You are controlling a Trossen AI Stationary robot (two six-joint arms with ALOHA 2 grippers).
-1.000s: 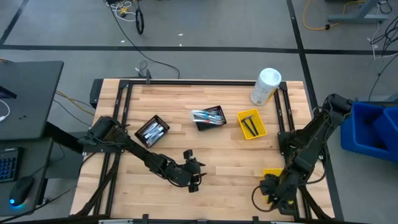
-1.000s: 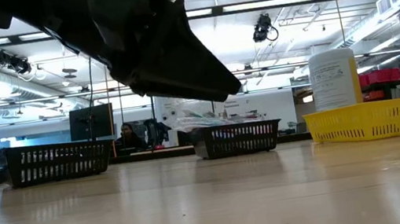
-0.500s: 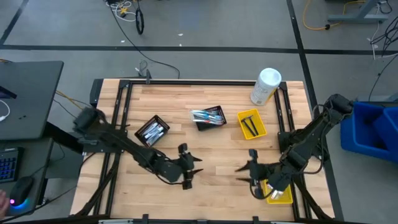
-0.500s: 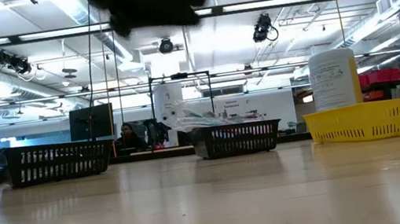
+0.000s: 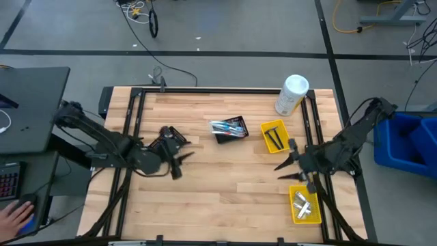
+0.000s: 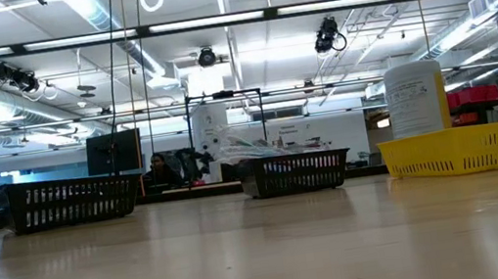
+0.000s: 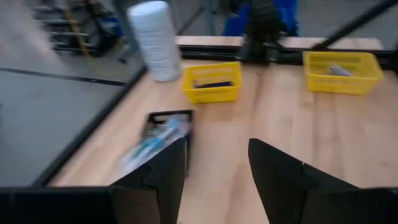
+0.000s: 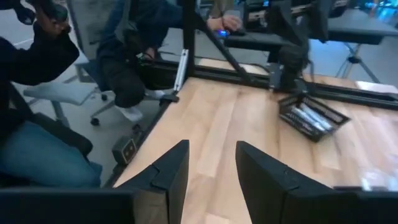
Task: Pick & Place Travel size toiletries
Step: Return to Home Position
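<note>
Left gripper [image 5: 182, 164] and right gripper [image 5: 285, 159] spread, toiletries [image 5: 225, 126] close together in black basket [image 5: 231, 137]

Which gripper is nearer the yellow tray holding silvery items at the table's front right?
Right. The right gripper hovers open just behind the yellow tray, toward the table's middle; the left gripper, also open, is far across the table beside the left black basket.

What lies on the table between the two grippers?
Nothing: the high view shows only bare table between the left gripper and the right gripper.
</note>
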